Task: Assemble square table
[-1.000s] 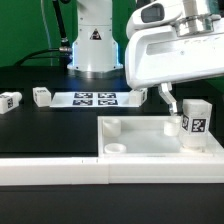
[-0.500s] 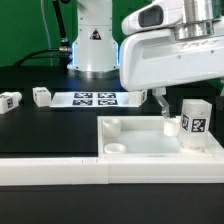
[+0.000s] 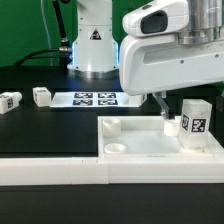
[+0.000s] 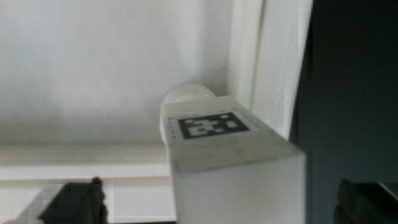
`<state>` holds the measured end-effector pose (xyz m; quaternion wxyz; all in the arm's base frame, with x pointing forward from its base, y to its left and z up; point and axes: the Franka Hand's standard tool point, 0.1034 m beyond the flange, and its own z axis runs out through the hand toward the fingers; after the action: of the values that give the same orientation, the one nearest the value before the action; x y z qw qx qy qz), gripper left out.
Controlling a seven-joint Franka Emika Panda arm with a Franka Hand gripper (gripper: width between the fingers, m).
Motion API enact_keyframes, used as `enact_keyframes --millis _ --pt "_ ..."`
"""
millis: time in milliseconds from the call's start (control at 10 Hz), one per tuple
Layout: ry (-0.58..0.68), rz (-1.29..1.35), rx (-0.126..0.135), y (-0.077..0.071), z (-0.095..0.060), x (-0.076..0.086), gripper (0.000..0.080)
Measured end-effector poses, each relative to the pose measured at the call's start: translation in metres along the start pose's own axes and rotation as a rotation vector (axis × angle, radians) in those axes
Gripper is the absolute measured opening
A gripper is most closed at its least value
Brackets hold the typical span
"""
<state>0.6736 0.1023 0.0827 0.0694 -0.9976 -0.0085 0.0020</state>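
The square table's white top lies flat at the front of the exterior view's right, rim up. One white tagged leg stands upright in its near right corner. My gripper hangs over that leg, open, with one finger showing on the leg's left side. In the wrist view the leg with its tag rises between my gripper's two dark fingertips, with gaps on both sides. Two more legs lie loose on the black table at the exterior view's left.
The marker board lies flat behind the top. The long white barrier wall runs along the front edge and borders the top. The arm's base stands at the back. Round sockets sit in the top's left corners.
The hand has shifted toward the exterior view's left and settled over the standing leg. The leg and the top have not moved.
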Motion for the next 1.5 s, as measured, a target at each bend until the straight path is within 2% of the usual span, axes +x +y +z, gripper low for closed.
enact_keyframes --millis 100,300,600,800,900,1000,1200,1300,1500 --pt "0.0 0.007 0.0 0.0 0.0 0.0 0.0626" --pt "0.0 0.16 0.001 0.0004 0.0001 0.0 0.0294" --pt "0.0 0.349 0.0 0.0023 0.0003 0.0 0.0295" --pt "0.006 0.625 -0.019 0.0001 0.0015 -0.0012 0.0295" --pt "0.006 0.8 -0.019 -0.0002 0.0016 -0.0016 0.0294" --pt "0.007 0.973 -0.004 -0.0006 0.0016 -0.0005 0.0293" --pt "0.028 1.272 0.047 0.0002 0.0025 0.0026 0.0293" --pt "0.035 1.444 0.091 0.0027 0.0028 0.0018 0.0293" --pt "0.036 1.463 0.094 0.0032 0.0029 0.0014 0.0295"
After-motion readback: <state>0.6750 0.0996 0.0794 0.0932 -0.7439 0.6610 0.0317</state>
